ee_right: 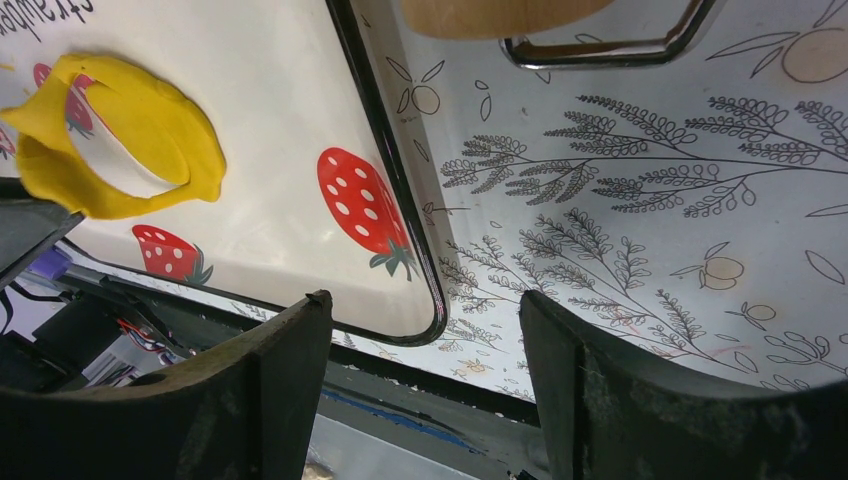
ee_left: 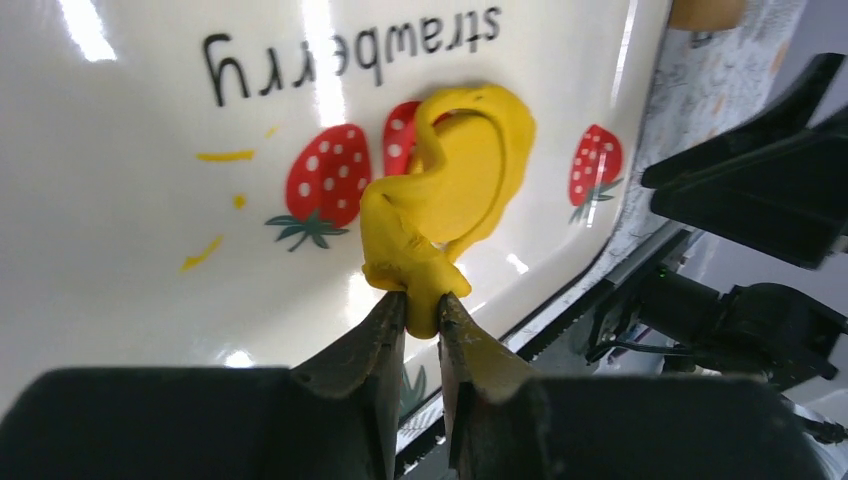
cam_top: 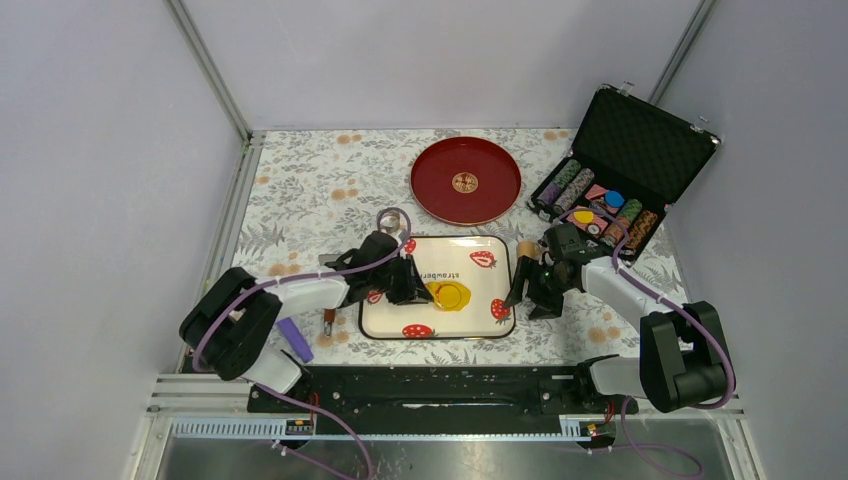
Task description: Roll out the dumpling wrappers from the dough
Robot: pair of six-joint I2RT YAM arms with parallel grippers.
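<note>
Dough (ee_left: 450,200), bright yellow and soft, pinched on the strawberry tray

A counter (cam_top: 320,190) covered by a cloth with a leaf-and-flower print is enclosed by pale grey walls on three sides. A white rectangular tray (cam_top: 478,297) printed with red strawberries is laid on it. The dough is found near the tray's middle as a ragged ring, with the tray seen through its hole.

The left pincer (ee_left: 422,305) is closed almost fully on a bunched edge of the dough, which is gripped between both fingertips. Whether that edge is raised off the tray cannot be told. The right pincer (ee_right: 425,310) is held wide open over the cloth, just beside the tray's right rim, and nothing is gripped or touched by it.

A tan wooden piece (cam_top: 527,249) is seen just beyond the right pincer, by the tray's far right corner. Farther back, a round red plate (cam_top: 440,190) and an open black case (cam_top: 640,130) of stacked poker chips are set. A purple object (cam_top: 295,340) lies beside the left arm. From above, the dough's left edge is covered by the left pincer.
</note>
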